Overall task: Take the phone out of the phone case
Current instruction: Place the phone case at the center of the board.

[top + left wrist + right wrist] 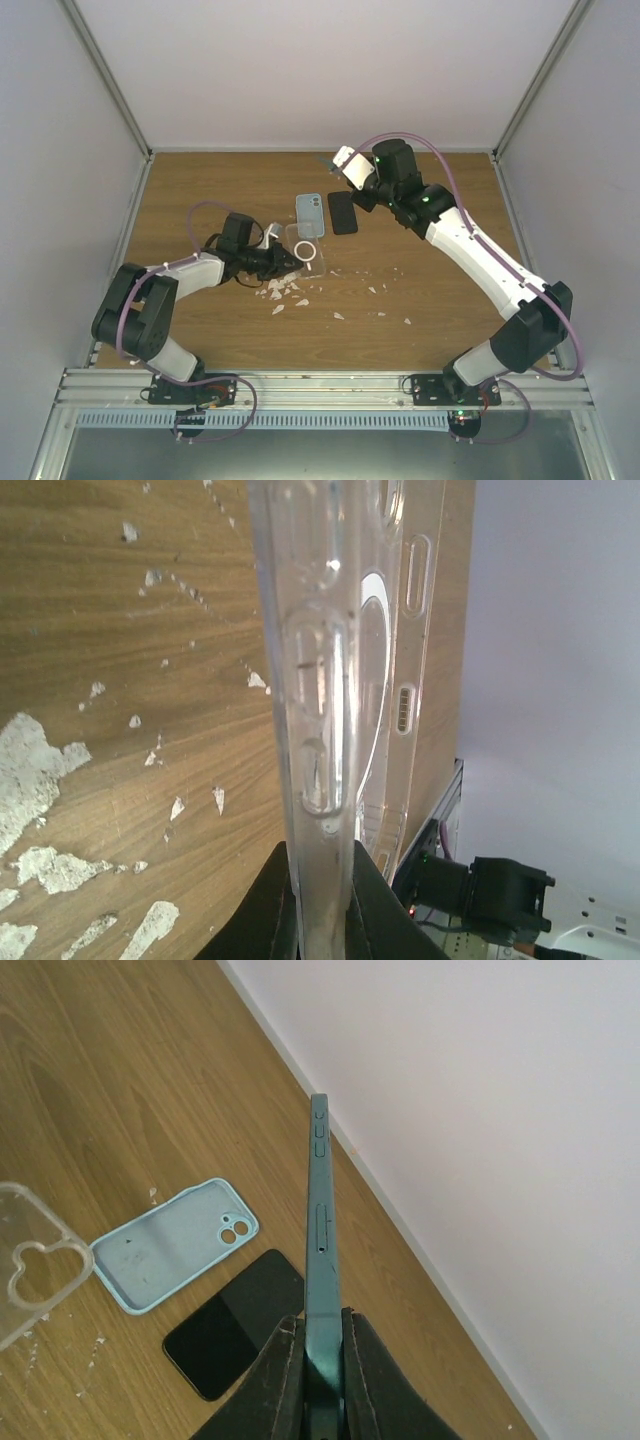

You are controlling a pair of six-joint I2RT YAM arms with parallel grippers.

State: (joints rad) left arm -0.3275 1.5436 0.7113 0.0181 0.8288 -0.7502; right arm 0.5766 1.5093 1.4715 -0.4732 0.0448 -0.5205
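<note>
My right gripper (322, 1325) is shut on a teal phone (321, 1230), held edge-up and bare above the far side of the table; in the top view the gripper (345, 168) and the phone (328, 160) are at the back centre. My left gripper (320, 880) is shut on the edge of an empty clear phone case (320, 680), which also shows in the top view (308, 252) next to the left gripper (278, 262). The clear case also shows at the left edge of the right wrist view (35, 1270).
A light blue case (310, 213) lies open-side up on the table, also in the right wrist view (175, 1245). A black phone (343, 212) lies flat beside it (235, 1325). White flakes (285, 290) are scattered mid-table. The white back wall (480, 1110) is close behind the right gripper.
</note>
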